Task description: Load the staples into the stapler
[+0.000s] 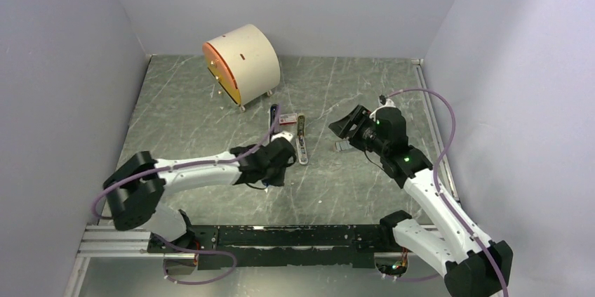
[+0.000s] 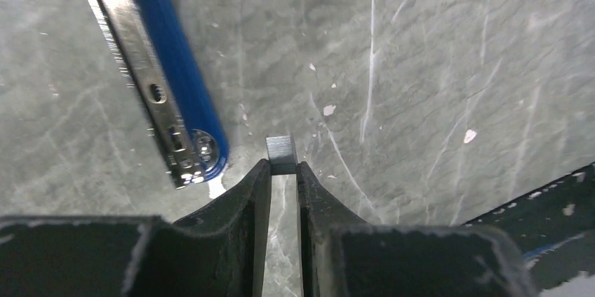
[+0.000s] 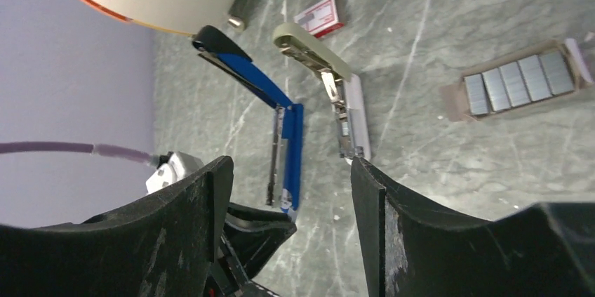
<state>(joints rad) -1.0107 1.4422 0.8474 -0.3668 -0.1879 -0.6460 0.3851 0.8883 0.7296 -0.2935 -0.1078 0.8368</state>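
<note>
L hand (image 2: 283,166) pinches staples (image 2: 281,148) – by stapler (image 2: 175,79); R hand (image 3: 291,165) spread

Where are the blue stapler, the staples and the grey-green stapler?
blue stapler (image 3: 295,149): right wrist view, lower arm.
staples (image 2: 281,149): left wrist view, strip's end.
grey-green stapler (image 3: 312,48): right wrist view, top arm.

Soft overhead light leaves faint shadows on the surface (image 1: 337,192). The left pincer (image 2: 283,167) blurs near the lens; beyond its tips detail is crisp.
</note>
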